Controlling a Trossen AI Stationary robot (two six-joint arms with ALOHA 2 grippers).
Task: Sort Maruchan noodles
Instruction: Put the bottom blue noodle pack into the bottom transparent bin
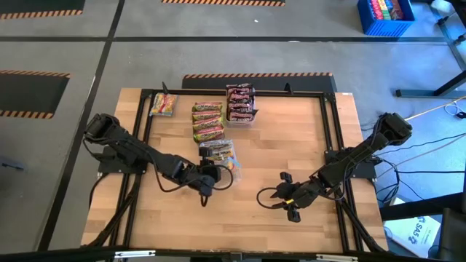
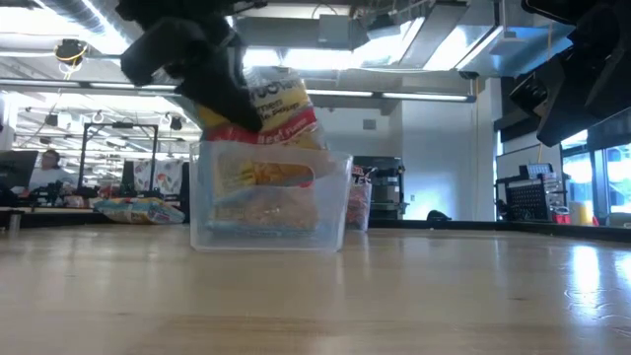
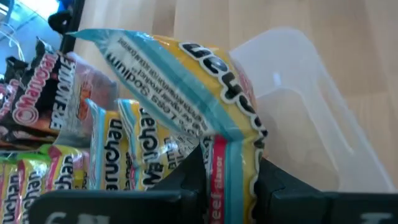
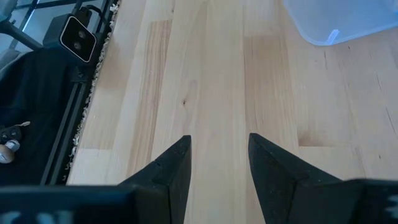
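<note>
My left gripper (image 1: 209, 177) (image 3: 231, 177) is shut on a yellow-and-blue Maruchan packet (image 3: 186, 81) (image 2: 279, 106), just near of a clear tray (image 1: 218, 154) (image 2: 271, 202) that has more yellow packets (image 3: 121, 152) standing in it. Green-and-orange packets (image 1: 207, 121) lie in a stack farther off. Dark brown-red packets (image 1: 240, 102) fill a tray at the far edge. One loose yellow-pink packet (image 1: 164, 104) lies at the far left. My right gripper (image 1: 286, 198) (image 4: 219, 162) is open, low over bare wood to the right. My left gripper pinches one end of the yellow-and-blue packet (image 3: 231, 163) between its two fingers (image 3: 198, 171). It comes in from the table's left side, slanting down. The packet is lifted and tilted, sticking out beyond the fingers over the clear tray's rim (image 2: 276, 158).
A black frame (image 1: 331, 131) borders the wooden tabletop. A corner of the clear tray (image 4: 339, 25) shows ahead of my right gripper. Bare wood (image 1: 284, 145) lies between the trays and my right arm. A blue bin (image 1: 384, 16) sits on the floor beyond the table.
</note>
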